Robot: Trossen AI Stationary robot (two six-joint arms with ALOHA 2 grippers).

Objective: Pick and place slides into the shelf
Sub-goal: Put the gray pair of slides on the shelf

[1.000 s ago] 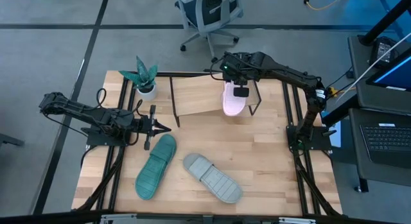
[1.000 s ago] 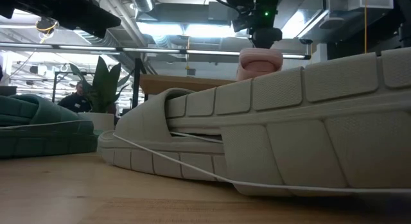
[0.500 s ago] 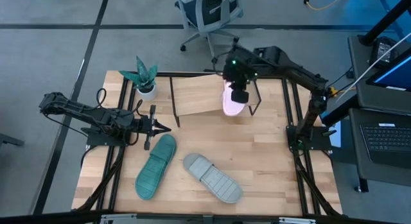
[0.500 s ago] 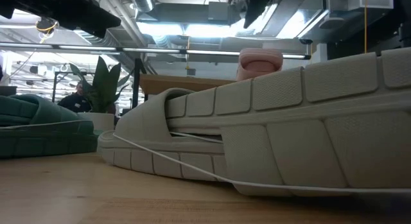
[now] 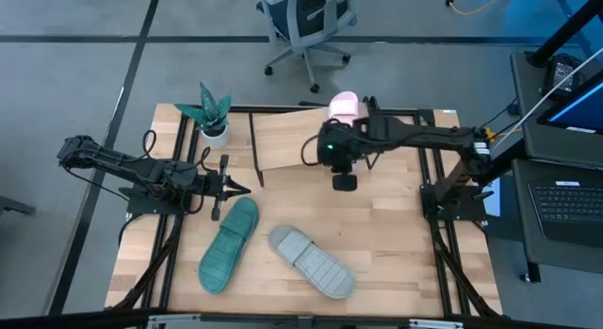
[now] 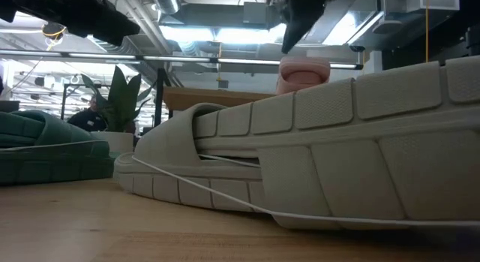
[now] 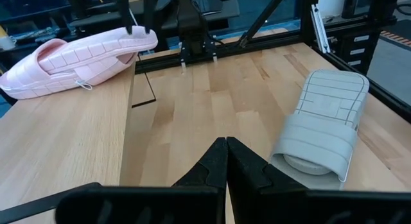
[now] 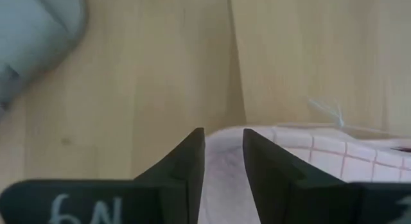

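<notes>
Pink slide (image 5: pixel 345 106): on the shelf (image 5: pixel 287 140), right end, nothing gripping it.
Right gripper (image 5: pixel 345 182): pulled back off the slide, now above its near end, fingers slightly parted, empty.
Left gripper (image 5: pixel 237 189): unmoved beside the teal slide (image 5: pixel 228 244), closed.
Grey slide (image 5: pixel 313 261): unmoved.

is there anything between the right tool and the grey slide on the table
Nothing visible. In the high view the right tool hangs at the front edge of the shelf, and only bare tabletop lies between it and the grey slide. The teal slide sits off to the side.
</notes>
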